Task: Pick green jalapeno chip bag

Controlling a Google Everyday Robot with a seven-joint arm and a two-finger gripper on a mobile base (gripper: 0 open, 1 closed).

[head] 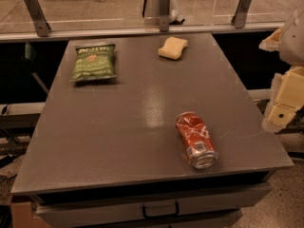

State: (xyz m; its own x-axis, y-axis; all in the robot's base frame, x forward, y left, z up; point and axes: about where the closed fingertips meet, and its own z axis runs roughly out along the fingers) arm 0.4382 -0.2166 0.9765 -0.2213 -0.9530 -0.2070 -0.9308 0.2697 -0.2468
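The green jalapeno chip bag [94, 62] lies flat at the far left of the grey table [118, 127], with white lettering at its top and a small red-orange emblem below it. My gripper [283, 103] is a pale cream shape at the right edge of the view. It hangs beyond the table's right side, far from the bag and touching nothing.
A crushed red can [196, 139] lies on its side near the front right. A pale yellow sponge [173, 48] sits at the far middle. A glass barrier on metal posts [164, 8] runs behind the table. A drawer handle [160, 209] shows under the front edge.
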